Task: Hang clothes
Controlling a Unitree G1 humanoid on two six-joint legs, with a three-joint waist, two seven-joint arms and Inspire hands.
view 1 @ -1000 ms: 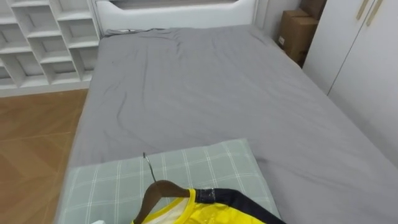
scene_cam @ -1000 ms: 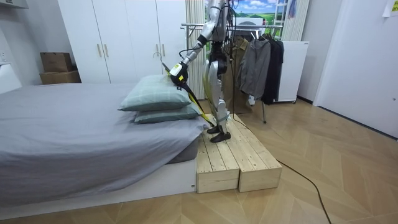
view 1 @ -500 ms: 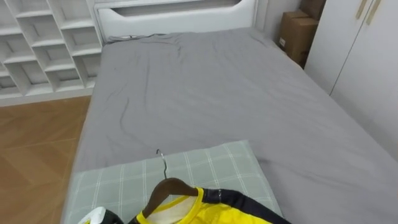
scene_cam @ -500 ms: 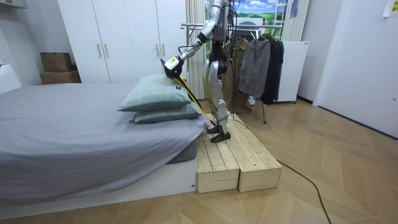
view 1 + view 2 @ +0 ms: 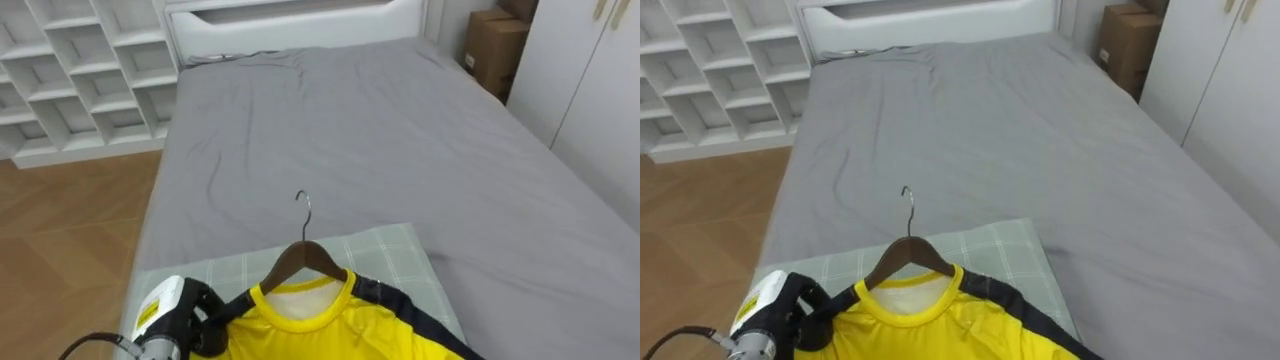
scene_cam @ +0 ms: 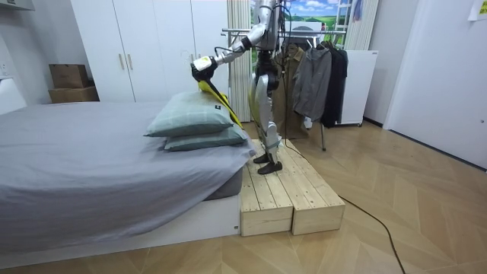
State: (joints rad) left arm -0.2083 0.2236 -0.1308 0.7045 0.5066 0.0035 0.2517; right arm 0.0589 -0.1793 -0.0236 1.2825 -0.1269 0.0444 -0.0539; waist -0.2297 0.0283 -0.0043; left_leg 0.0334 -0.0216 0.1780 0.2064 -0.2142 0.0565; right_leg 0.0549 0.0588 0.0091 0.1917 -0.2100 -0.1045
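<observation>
**Item 1, garment.** Yellow shirt [image 5: 320, 325] with dark sleeve trim, collar mounted on a wooden hanger [image 5: 300, 262]. The metal hook stands upright and free above it. In the room view the shirt hangs in the air over the pillows, trailing down towards them.

**Item 2, holder.** Left hand [image 5: 200, 318], entering from the lower left of the eye views. Its dark fingers are curled tight on the shirt's shoulder at the hanger's left end. The hanger arm probably sits inside that grip, but the cloth covers it. In the room view the left arm reaches out, raised, towards the room view's left.

**Item 3, position of robot.** Upright on a wooden platform [image 6: 289, 194] at the end of the bed where the pillows lie, facing along the mattress.

**Item 4, bed.** Grey sheet [image 5: 380, 130], lightly creased, with a white headboard [image 5: 300, 15] at the far end. 2 green checked pillows are stacked at the near end, the upper pillow [image 5: 400, 250] directly below the shirt.

**Item 5, surroundings.** White cubby shelving [image 5: 80, 70] and wooden floor [image 5: 60, 230] lie to the left of the bed. A cardboard box [image 5: 495, 40] and a white wardrobe [image 5: 600, 80] stand to its right. A clothes rack [image 6: 319, 76] with dark garments stands behind the robot.
</observation>
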